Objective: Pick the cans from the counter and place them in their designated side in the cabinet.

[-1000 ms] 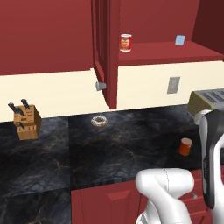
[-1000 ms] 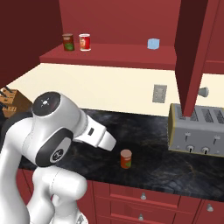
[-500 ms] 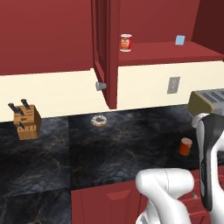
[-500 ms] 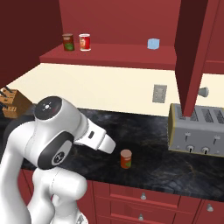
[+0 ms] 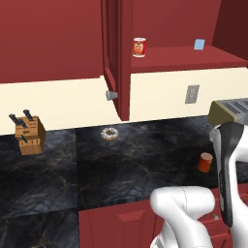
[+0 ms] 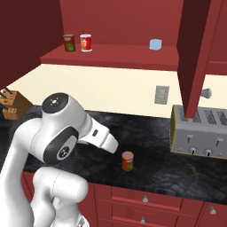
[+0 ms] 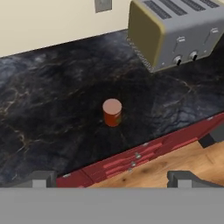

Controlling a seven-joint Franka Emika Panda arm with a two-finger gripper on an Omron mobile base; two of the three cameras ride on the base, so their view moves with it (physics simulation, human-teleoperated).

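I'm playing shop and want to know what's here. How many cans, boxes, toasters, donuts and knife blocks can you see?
Cans: 3, one on the counter, a red one and a darker one on the cabinet shelf
Light-blue box: 1
Toaster: 1
Donut: 1
Knife block: 1
Total: 7

The scene was viewed from behind the arm by both base cameras, left and right, aimed forward and down. The black gold-veined marble counter (image 5: 121, 160) and the small red can (image 6: 127, 160) upon it were shared by them. The same can was looked down on from above by the hand camera.
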